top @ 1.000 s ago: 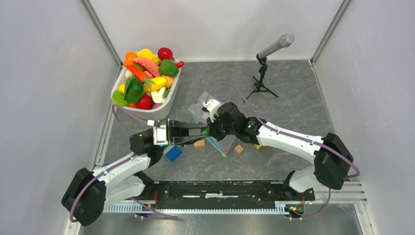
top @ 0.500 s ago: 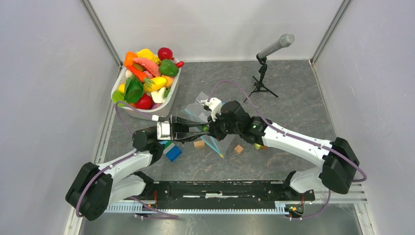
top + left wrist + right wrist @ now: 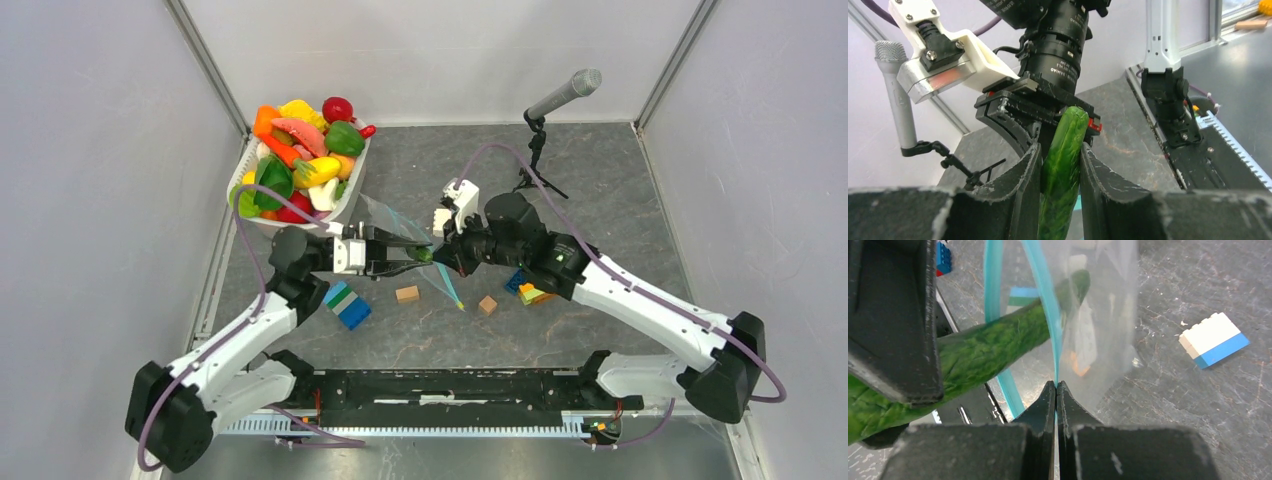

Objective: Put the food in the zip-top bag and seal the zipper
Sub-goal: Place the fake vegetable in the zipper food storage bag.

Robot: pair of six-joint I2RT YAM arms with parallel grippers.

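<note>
Cucumber [image 3: 1060, 185] clamped in left gripper [image 3: 1060, 150], mid-worktop. Right gripper [image 3: 1056, 386] pinched tight on zipper [image 3: 1040, 285] of bag [image 3: 1103, 315]. Right wrist view shows the cucumber passing between the two zipper strips, tip behind clear film. Top view only shows the grippers meeting nose to nose. Other food [image 3: 300, 150] sits in tub [image 3: 335, 225], far-left corner.
</note>
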